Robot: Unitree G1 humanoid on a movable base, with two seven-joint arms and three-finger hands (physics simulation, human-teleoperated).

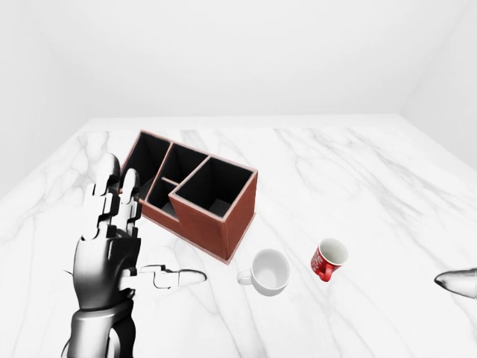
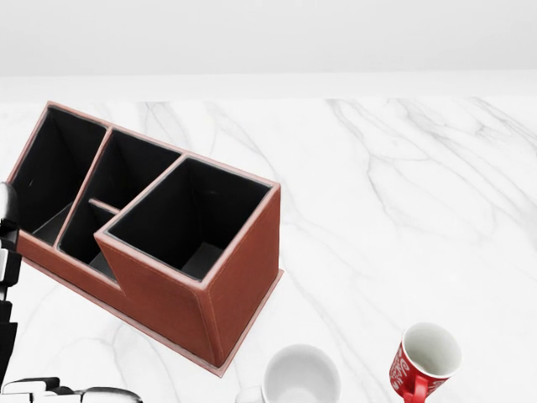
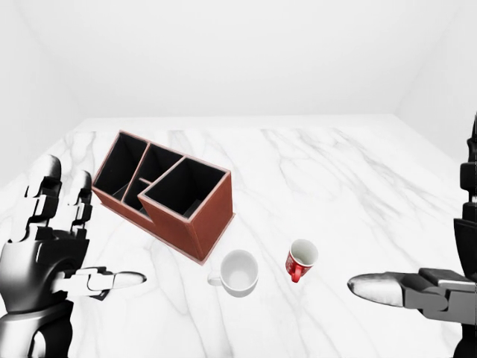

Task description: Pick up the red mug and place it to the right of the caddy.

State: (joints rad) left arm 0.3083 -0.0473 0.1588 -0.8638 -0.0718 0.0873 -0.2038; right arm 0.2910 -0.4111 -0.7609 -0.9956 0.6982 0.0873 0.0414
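The red mug (image 2: 424,361) with white lettering stands upright on the marble table (image 1: 350,171), low and right of centre; it also shows as the red mug (image 1: 328,259). The brown caddy (image 2: 159,235), with black compartments, sits to its left. My left hand (image 1: 130,235) is open, fingers up, left of the caddy. My right hand (image 3: 440,246) is open at the right edge of the right-eye view, its thumb pointing left, well to the right of the mug. Nothing is held.
A white mug (image 1: 268,271) lies between the caddy and the red mug, its opening facing up toward the camera. The marble top stretches away to the right and upward to a white wall (image 1: 246,52).
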